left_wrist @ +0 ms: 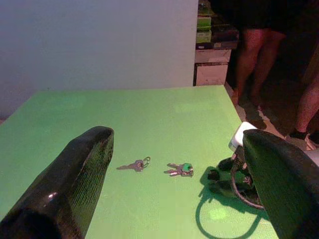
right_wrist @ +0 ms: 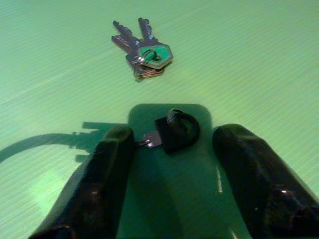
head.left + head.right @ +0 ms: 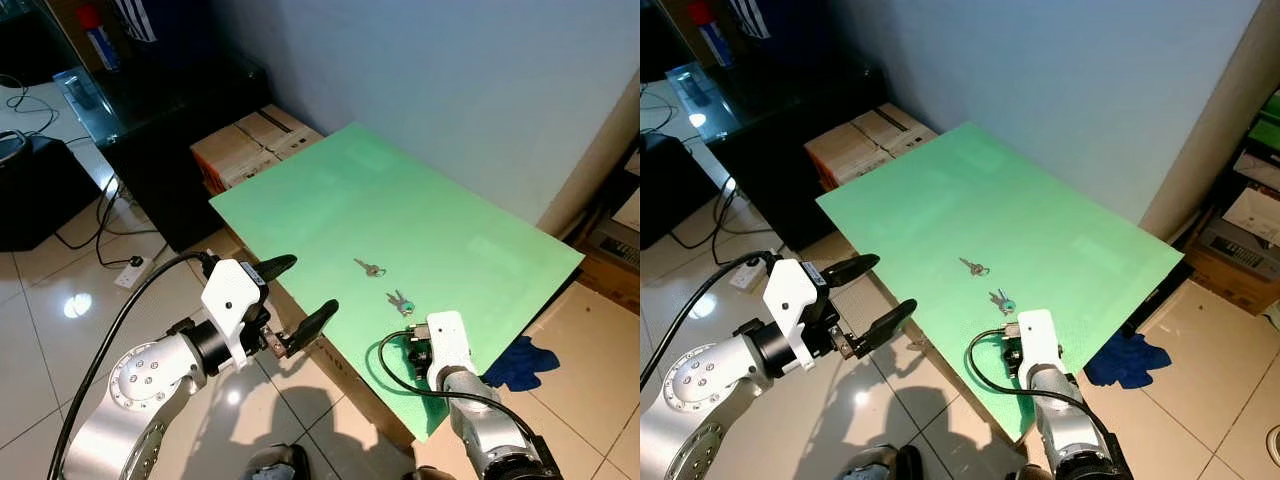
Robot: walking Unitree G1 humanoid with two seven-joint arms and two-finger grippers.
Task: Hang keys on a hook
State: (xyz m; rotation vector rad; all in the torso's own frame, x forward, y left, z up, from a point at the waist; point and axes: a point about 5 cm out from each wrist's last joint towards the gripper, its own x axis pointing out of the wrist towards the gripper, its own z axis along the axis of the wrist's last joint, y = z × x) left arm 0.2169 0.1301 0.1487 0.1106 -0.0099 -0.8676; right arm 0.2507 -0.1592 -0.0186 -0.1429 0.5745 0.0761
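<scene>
Three sets of keys lie on the green board (image 3: 440,215). A single silver key on a ring (image 3: 369,267) is near the middle. A small bunch with a green head (image 3: 400,301) lies closer to me. A black-headed key (image 2: 174,130) rests flat between the fingers of my right gripper (image 2: 174,139), which is open and low over the board's near edge, just short of the green-headed bunch (image 2: 144,55). My left gripper (image 3: 300,292) is open and hovers off the board's left edge, pointing toward the keys (image 1: 135,164).
Cardboard boxes (image 3: 250,145) and a dark cabinet (image 3: 170,120) stand beyond the board's far left corner. A power strip with cables (image 3: 133,272) lies on the tiled floor at left. A blue cloth (image 3: 520,362) is on the floor at right. A person's legs (image 1: 254,55) stand beyond the board.
</scene>
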